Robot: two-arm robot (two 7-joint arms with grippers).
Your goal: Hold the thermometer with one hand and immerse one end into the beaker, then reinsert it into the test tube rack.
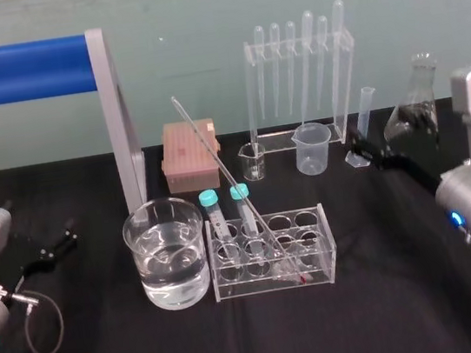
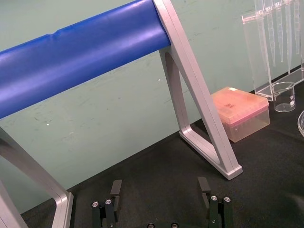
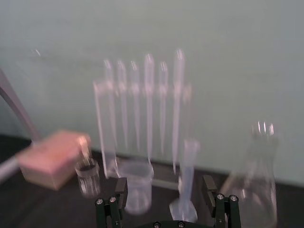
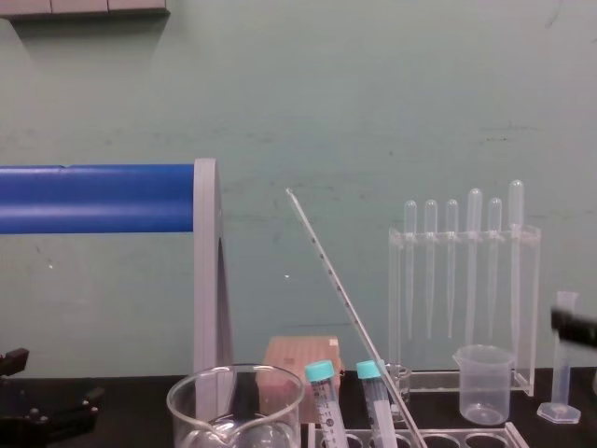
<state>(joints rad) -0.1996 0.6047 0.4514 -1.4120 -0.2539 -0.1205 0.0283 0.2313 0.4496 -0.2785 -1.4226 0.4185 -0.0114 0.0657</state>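
Thermometer (image 1: 225,174) is standing in test tube rack (image 1: 324,247), stem tilting back-left, beaker (image 1: 170,269) just left. Your right gripper (image 3: 164,184) is hovering off to its right, fingers spread, empty; likely the nearer arm. Left gripper (image 2: 160,186) is idling far left, also spread.

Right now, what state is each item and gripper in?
thermometer: leaning in the test tube rack, ungripped.
beaker: upright, part-filled with clear liquid.
test tube rack: upright, holding two teal-capped tubes.
left gripper: jaws open, empty, at the table's left.
right gripper: jaws open, empty, at the far right.
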